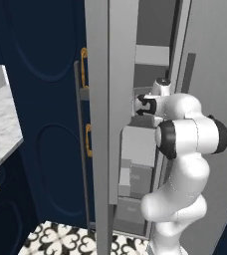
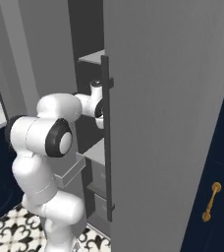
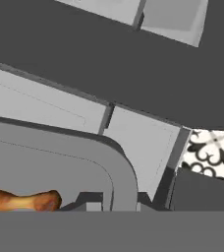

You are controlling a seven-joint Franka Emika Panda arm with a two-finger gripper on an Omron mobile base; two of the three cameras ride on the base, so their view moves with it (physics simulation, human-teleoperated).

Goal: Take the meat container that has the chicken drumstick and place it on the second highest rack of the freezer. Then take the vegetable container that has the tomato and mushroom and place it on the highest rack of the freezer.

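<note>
Hand view, left to right: the chicken drumstick (image 3: 23, 201) lies at about 8 o'clock inside its grey meat container (image 3: 60, 162), whose rounded rim corner curves down toward the gripper (image 3: 115, 201). The dark fingertips sit on either side of that rim, so I judge the claw to be closed on the tray wall, though the grey band hides the contact itself. Beyond the tray, pale shelves and bins of the freezer (image 3: 138, 147) run toward 2 o'clock, and a patch of patterned floor (image 3: 212, 152) shows at 3 o'clock. In the left base view my arm (image 1: 185, 149) reaches into the open cabinet past the long door (image 1: 105, 124); the second highest rack (image 1: 148, 119) lies just by the wrist, below the highest rack (image 1: 152, 55). To finish this step well I would keep the tray level, slide it fully onto the ledge, and release only once it rests flat. The door edge and the shelf above leave little room.
</note>
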